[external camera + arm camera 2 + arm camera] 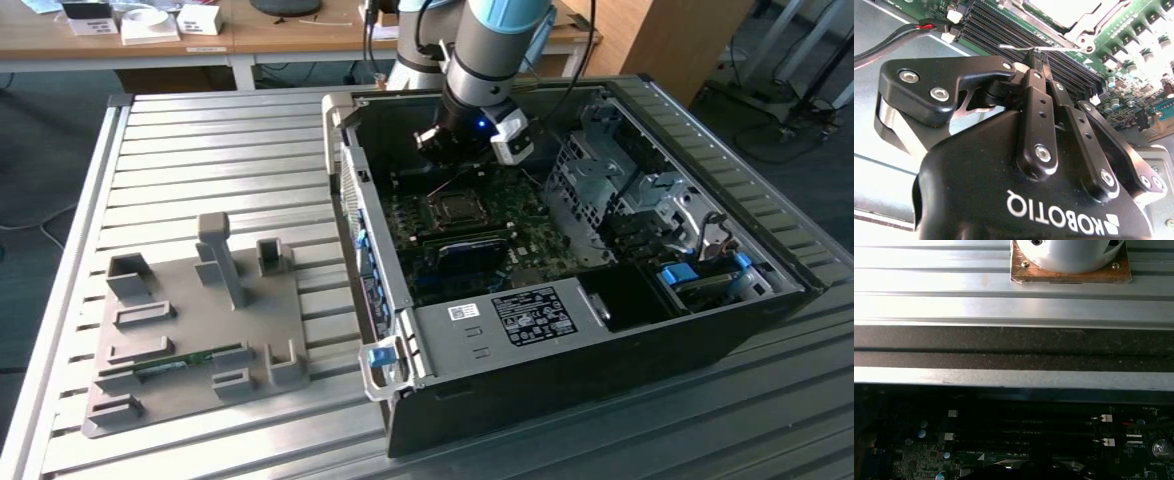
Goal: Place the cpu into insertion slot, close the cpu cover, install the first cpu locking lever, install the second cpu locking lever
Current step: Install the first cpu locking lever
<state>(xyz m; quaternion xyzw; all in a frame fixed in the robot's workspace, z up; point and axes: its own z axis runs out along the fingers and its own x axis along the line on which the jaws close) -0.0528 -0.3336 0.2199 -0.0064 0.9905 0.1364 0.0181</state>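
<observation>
The arm reaches down into the open computer case, its gripper hanging just beside the socket, over the memory slots that run along the socket's edge. The fingers are drawn fully together, with no gap at the tips. A thin metal lever lies across those tips, beside the socket. Cannot tell whether the tips pinch the lever or only press on it (closed fingers make a narrow pusher, which would suit a wire this thin). The cover plate appears folded flat on the socket, and the pale surface in its opening I take to be the chip, seated in the socket. Judgement: chip and cover steps look done; work stands at a lever, seemingly not yet latched.
</observation>
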